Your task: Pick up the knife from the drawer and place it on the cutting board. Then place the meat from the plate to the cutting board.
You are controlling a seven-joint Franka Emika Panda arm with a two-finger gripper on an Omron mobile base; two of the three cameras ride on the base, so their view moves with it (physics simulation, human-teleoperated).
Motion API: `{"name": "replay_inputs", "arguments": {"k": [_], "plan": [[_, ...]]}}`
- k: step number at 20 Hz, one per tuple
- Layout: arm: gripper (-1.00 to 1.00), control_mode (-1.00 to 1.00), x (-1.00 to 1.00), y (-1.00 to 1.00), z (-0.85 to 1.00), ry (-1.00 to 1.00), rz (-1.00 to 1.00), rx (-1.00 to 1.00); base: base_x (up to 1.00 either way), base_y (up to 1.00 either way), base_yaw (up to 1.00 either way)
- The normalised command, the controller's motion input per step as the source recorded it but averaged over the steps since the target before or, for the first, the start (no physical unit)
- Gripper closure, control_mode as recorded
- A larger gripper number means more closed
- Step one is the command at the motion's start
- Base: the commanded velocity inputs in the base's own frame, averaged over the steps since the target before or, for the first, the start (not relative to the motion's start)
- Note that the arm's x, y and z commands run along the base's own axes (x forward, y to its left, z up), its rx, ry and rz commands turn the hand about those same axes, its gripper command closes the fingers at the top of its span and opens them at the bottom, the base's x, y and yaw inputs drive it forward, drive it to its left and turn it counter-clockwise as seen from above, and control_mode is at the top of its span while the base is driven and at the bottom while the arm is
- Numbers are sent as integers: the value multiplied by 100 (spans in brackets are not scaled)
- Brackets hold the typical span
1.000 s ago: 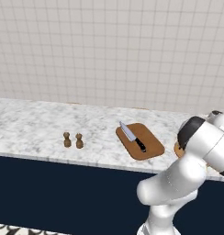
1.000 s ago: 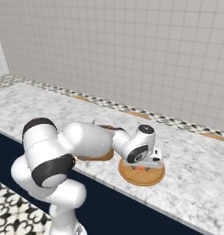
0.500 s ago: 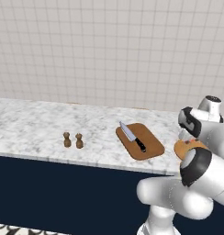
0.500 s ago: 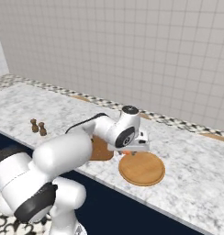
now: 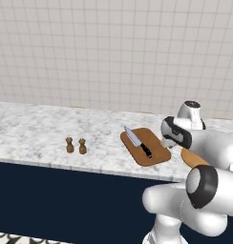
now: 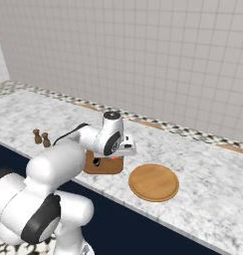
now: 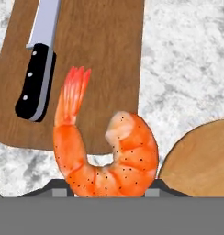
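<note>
The meat [image 7: 109, 160], an orange-red curled shrimp, sits between the fingertips of my gripper [image 7: 107, 187], which is shut on it. It hangs over the near right corner of the brown cutting board [image 7: 109, 59], close to the board's edge. The knife [image 7: 38, 69] lies on the board's left part, black handle toward me. The plate [image 7: 201, 160] shows bare at the lower right. In the right base view my gripper [image 6: 106, 160] points down over the cutting board [image 6: 111, 168], left of the round plate [image 6: 153, 182]. From the left base view, the knife [image 5: 137, 141] lies diagonally on the cutting board [image 5: 154, 155].
Two small brown shakers [image 5: 75, 145] stand on the marble counter [image 5: 32, 133] left of the board. The tiled wall rises behind. The counter's front edge drops to navy cabinet fronts [image 5: 66, 200].
My arm has swung from over the plate leftward to the cutting board, carrying the meat. The plate now lies bare.
</note>
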Motion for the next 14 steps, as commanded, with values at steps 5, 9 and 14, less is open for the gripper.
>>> {"name": "replay_inputs", "arguments": {"k": [5,9,14], "plan": [[100,-100,51,55,-7,5,5,0,0,0,0],[100,-100,38,13,-29,3,5,-1,0,0,0],[100,-100,35,0,-42,0,9,0,0,0,0]]}}
